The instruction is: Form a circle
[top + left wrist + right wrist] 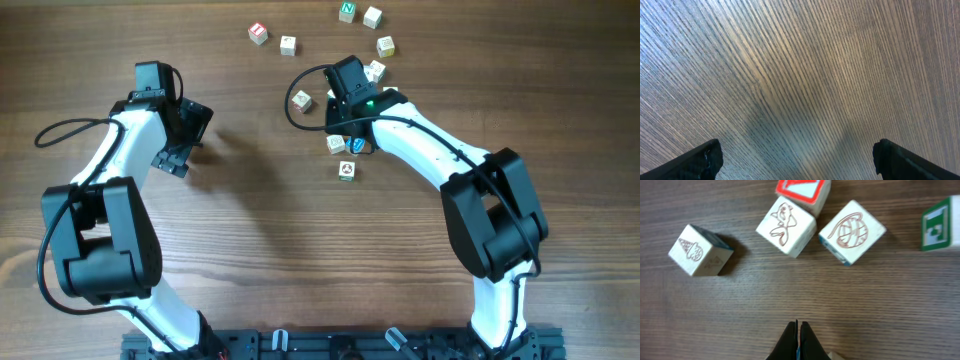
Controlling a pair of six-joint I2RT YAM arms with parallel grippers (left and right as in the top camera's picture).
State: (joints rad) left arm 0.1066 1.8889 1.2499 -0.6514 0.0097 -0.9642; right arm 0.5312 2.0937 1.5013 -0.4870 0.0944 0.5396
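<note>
Right gripper [797, 336], closed and empty, faces letter cubes [786, 226] just ahead, likely to nudge them ringward; left gripper [799, 162] hangs open.

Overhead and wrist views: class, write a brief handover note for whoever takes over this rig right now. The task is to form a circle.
Left gripper: open, empty, over bare table, away from the cubes.
Right gripper: shut, nothing visibly held, low among the cubes, facing the fish cube and ball cube, apart from both.
Done: no ring; cubes lie scattered at the table's far side.
To do: nudge every cube into one closed circle.
</note>
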